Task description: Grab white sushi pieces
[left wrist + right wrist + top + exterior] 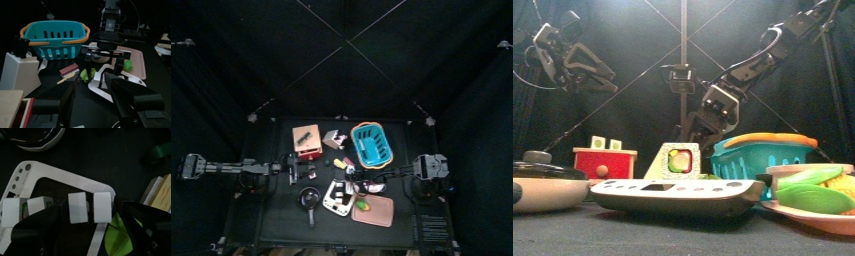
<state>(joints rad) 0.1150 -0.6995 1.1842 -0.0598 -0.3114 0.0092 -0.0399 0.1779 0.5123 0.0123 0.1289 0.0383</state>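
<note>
Two white sushi pieces [89, 207] stand side by side on a white tray [40, 173], and two more white sushi pieces lie farther along the same tray. My right gripper [93, 210] hangs just above the pair, open wide, one jaw on each side of them and nothing gripped. From above, the right gripper [358, 184] is over the white tray [337, 200] at the table's middle. My left gripper [95, 86] rests open and empty at the left of the table [289, 172].
A teal basket [370, 144] stands behind the tray, with a pink board [376, 211] holding green food to its right. A black pan [309, 200] and a red box with a wooden top are on the left. A white knife block [20, 70] stands by the basket.
</note>
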